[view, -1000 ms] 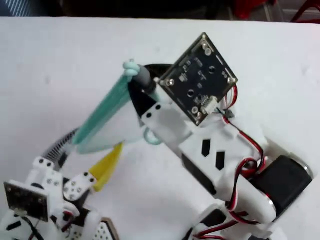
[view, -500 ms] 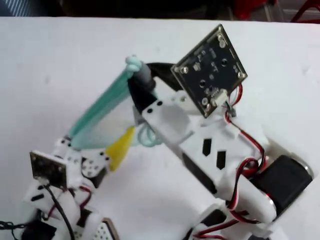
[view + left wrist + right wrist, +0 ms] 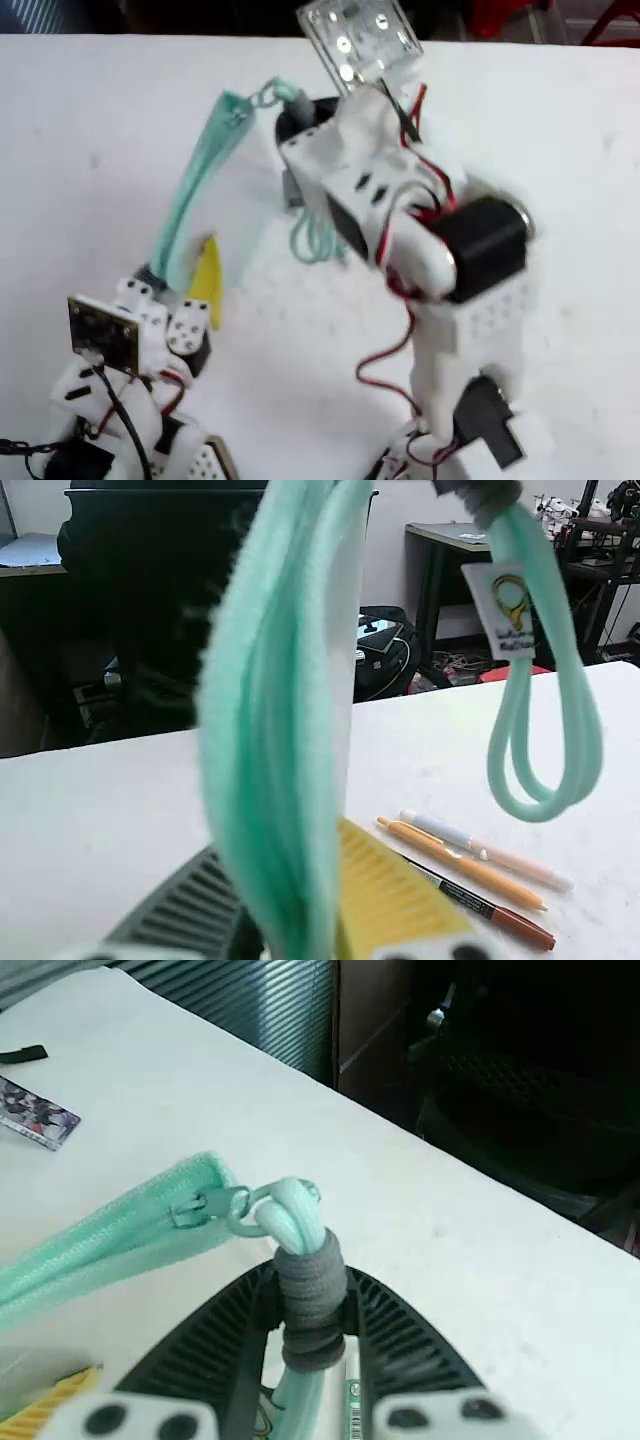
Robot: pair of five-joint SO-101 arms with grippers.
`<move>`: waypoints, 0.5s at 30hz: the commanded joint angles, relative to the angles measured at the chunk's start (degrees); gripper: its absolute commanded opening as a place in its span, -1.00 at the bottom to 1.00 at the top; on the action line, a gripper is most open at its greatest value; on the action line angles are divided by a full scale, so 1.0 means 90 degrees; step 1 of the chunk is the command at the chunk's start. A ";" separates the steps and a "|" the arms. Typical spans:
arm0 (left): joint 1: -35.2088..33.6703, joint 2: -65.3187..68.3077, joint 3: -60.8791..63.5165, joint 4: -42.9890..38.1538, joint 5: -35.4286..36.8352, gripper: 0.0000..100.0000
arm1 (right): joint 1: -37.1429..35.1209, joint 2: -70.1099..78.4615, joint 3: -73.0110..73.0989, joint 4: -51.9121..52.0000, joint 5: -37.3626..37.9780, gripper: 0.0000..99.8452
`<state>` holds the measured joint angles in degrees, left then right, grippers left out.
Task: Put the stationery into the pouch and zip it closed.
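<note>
Labels: 1 paper tag [image 3: 505, 610] hangs on the cord loop [image 3: 540, 740]. It carries a yellow emblem over dark lettering that is too small to make out. 1 small printed card [image 3: 38, 1120] lies on the table [image 3: 560, 120], well apart from the pouch [image 3: 205, 185], and its print is illegible. Count: 1 pouch, 1 cord loop, 1 grey sleeve [image 3: 310, 1295] binding that cord, 1 zip slider [image 3: 205, 1206], 3 pens, 2 grippers. The pouch has a mint zip band and a translucent body, and it is held up edge-on between the 2 arms. Its long axis runs on a diagonal across the table, with the slider end at the right gripper [image 3: 312, 1335] and the opposite end at the left gripper [image 3: 180, 285]. The left gripper, 1 yellow jaw and 1 grey, is clamped on that end of the pouch, the mint band passing down between the jaws. The right gripper, black jaws drawn narrow, pinches the grey sleeve just past the slider. The slider sits at the very end of the zip band. The cord loop dangles below the sleeve, beside the pouch body. The pens are outside the pouch, on the table beyond it: pale pen [image 3: 485, 852], orange pen [image 3: 460, 865], dark pen [image 3: 480, 905] with a brown tip. They lie close side by side, near parallel. Whether the zip is shut along its whole length: cannot tell.
</note>
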<state>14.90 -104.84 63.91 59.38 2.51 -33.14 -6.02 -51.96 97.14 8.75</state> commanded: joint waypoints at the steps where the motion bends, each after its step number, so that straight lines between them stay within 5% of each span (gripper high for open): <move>1: 0.0063 -0.0015 -0.0440 0.0205 0.0029 -0.89 | 0.0249 0.0083 -0.0127 0.0142 -0.0029 -0.97; 6: 0.0073 -0.0015 -0.1114 0.0860 0.0010 -0.88 | 0.0288 0.0161 0.0147 0.0142 -0.0020 -0.97; 10: 0.0103 -0.0005 -0.0752 0.0742 -0.0488 -0.89 | 0.0239 0.0181 0.1201 0.0083 -0.0029 -0.97; 15: 0.0122 -0.0015 0.0117 0.0303 -0.0195 -0.89 | 0.0288 0.0044 0.2012 -0.0288 -0.0029 -0.97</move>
<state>15.16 -104.92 60.92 66.68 -0.57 -31.21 -4.09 -34.99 96.09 8.84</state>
